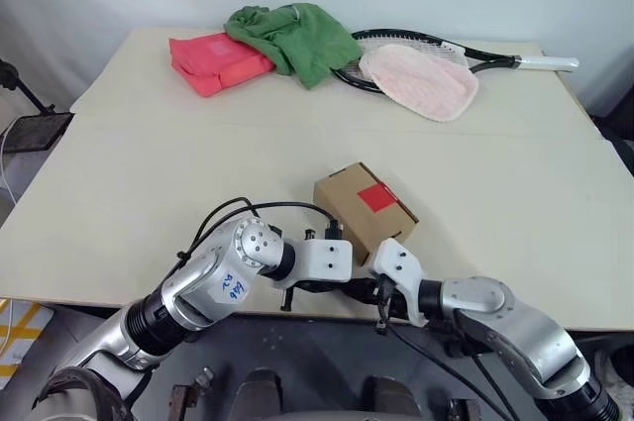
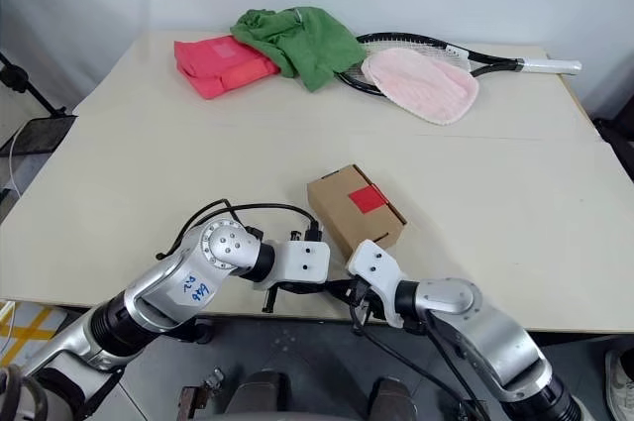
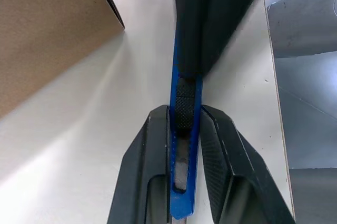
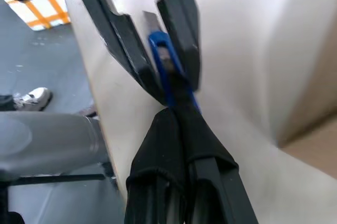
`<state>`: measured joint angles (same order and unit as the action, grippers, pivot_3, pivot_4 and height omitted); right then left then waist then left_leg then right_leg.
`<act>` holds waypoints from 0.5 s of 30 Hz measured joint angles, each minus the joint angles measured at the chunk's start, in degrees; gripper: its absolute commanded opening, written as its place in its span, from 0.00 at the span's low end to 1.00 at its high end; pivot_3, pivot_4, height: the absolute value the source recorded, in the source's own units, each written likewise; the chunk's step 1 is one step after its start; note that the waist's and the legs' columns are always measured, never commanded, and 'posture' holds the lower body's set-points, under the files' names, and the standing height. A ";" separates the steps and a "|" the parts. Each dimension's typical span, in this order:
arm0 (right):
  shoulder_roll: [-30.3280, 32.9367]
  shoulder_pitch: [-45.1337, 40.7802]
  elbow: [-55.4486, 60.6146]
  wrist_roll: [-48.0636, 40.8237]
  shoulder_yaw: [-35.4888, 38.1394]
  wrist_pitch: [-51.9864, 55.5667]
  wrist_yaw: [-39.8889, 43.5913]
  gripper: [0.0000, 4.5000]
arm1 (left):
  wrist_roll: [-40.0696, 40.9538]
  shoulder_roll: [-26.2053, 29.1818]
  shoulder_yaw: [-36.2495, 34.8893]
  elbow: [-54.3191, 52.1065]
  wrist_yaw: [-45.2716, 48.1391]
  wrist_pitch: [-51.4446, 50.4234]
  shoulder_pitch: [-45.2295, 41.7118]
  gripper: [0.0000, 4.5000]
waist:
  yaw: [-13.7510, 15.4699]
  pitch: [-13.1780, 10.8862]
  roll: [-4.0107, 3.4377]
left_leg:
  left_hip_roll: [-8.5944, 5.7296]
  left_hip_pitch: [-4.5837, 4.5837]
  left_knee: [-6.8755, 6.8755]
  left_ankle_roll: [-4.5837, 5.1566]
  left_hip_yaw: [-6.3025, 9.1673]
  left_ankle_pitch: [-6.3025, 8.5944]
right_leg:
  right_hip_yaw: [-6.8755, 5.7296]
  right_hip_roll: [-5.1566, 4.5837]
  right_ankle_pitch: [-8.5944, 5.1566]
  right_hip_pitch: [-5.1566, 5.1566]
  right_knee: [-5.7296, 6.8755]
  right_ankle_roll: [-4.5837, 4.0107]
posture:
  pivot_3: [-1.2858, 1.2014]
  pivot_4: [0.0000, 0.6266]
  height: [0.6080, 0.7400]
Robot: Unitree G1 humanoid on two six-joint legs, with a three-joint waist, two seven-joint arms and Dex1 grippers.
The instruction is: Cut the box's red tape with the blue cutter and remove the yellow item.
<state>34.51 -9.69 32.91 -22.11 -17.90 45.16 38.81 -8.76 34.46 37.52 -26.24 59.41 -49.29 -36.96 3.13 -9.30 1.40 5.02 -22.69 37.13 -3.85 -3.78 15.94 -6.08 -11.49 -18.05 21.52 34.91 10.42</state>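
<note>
Worktop (image 1: 515, 233), near edge: box (image 1: 349, 205) sealed, red tape (image 1: 377, 196) intact on top. Just in front: left gripper (image 3: 184, 129) fingers clamped on blue cutter (image 3: 184, 145); right gripper (image 4: 176, 121) fingers pinched closed on its other end.

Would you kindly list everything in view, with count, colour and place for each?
table: one, cream, under everything.
box: one, brown, near front edge.
red tape: one square, on the box's top.
blue cutter: one, held between both grippers at the front edge.
folded bag: one, pink-red, far left.
green cloth: one, far centre, overlapping the bag.
racket: one, black with white handle, far right.
pink cloth: one, lying on the racket.
left gripper: black, shut on the cutter.
right gripper: black, shut on the cutter's other end.
</note>
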 measured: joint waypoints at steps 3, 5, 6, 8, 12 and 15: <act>-0.77 -0.46 -0.71 0.16 -0.41 0.06 0.06 0.01 | -0.04 0.16 -0.02 0.00 0.01 0.03 0.00 0.16 | -0.06 0.00 0.00 | 0.00 0.01 0.00 0.00 0.00 0.00 | 0.00 0.00 0.00 0.00 0.01 0.00 | 0.52 0.24 1.00; -0.86 -0.46 -0.78 0.13 -0.35 0.06 0.09 0.01 | -0.08 0.21 -0.03 0.01 0.01 0.15 0.00 0.16 | -0.10 0.00 0.00 | 0.00 0.02 0.00 0.00 0.00 0.00 | 0.00 0.00 0.00 0.00 0.04 0.00 | 0.52 0.24 1.00; -0.84 -0.41 -0.78 0.05 -0.22 0.11 0.18 0.01 | -0.09 0.23 -0.02 0.03 -0.02 0.42 0.02 0.16 | -0.08 0.00 0.00 | 0.00 0.02 0.00 0.00 0.00 0.00 | 0.00 0.00 0.00 0.00 0.04 0.00 | 0.52 0.24 1.00; -0.19 0.93 0.22 -1.30 1.40 0.89 0.69 0.01 | -0.04 0.45 -0.08 0.01 -0.11 2.16 0.43 0.16 | 0.07 -0.01 -0.01 | 0.00 -0.04 0.02 0.00 0.00 0.00 | 0.00 0.00 0.00 0.02 -0.01 0.00 | 0.52 0.24 1.00; 4.99 7.03 6.34 -14.03 13.93 8.50 3.18 0.09 | 1.62 3.11 -3.40 0.47 -0.04 10.61 3.94 0.16 | 0.08 -0.06 -0.07 | 0.00 -0.19 -0.02 0.00 0.00 0.05 | -0.03 0.00 0.01 0.12 -0.13 0.00 | 0.52 0.24 1.00; 8.75 9.26 10.13 -32.28 28.07 16.73 0.93 0.29 | 4.45 4.43 -8.53 4.07 0.00 21.08 7.20 0.16 | -0.33 -0.15 -0.19 | 0.04 -0.17 -0.02 0.02 0.00 0.06 | -0.04 0.02 0.01 0.15 -0.09 -0.01 | 0.52 0.24 1.00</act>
<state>43.26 -0.43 43.04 -54.39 10.17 61.89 39.73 -4.32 38.88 28.99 -22.18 59.41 -28.20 -29.76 2.80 -9.45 1.22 5.05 -22.86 37.11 -3.84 -3.78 16.00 -6.12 -11.47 -18.03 21.67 34.82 10.41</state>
